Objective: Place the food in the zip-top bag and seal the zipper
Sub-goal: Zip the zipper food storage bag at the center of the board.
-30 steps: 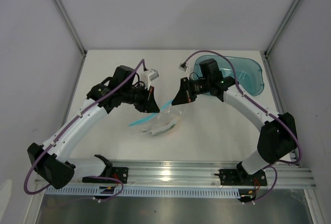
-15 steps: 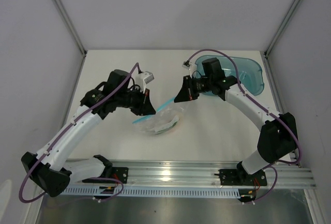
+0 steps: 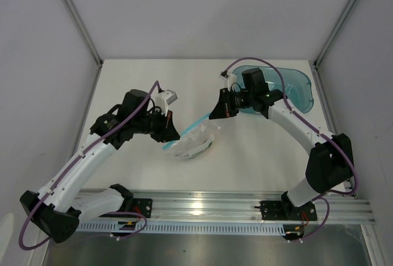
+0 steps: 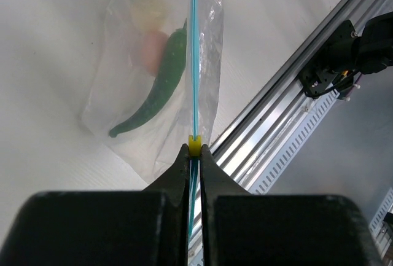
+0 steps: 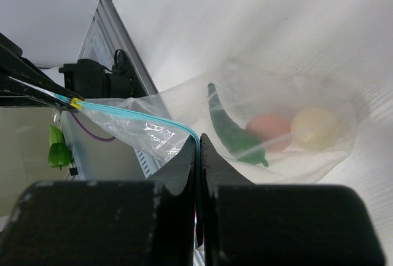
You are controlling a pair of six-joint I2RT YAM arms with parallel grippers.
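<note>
**Top external view.** The zip-top bag [image 3: 196, 144] sits at the centre of the tabletop [image 3: 258, 155], between the two arms. The left pincer [image 3: 172, 136] and the right pincer [image 3: 214, 113] each meet one end of the zipper [image 3: 191, 126], which runs taut between them. A teal tub [image 3: 298, 91] stands at the far right, behind the right arm.

**Left wrist view.** The left pincer [image 4: 194, 153] is closed narrow on the zipper [image 4: 194, 57], just behind a yellow tab [image 4: 194, 145]. The green piece [image 4: 161, 88], the peach-pink piece [image 4: 150, 51] and the cream-white piece [image 4: 147, 11] lie inside the bag [image 4: 116, 125].

**Right wrist view.** The right pincer [image 5: 198, 144] is clamped narrow on the opposite end of the zipper [image 5: 135, 114]. The green piece [image 5: 230, 131], peach-pink piece [image 5: 267, 128] and cream-white piece [image 5: 314, 128] lie side by side inside the bag [image 5: 295, 91], the peach-pink piece between the other two.
</note>
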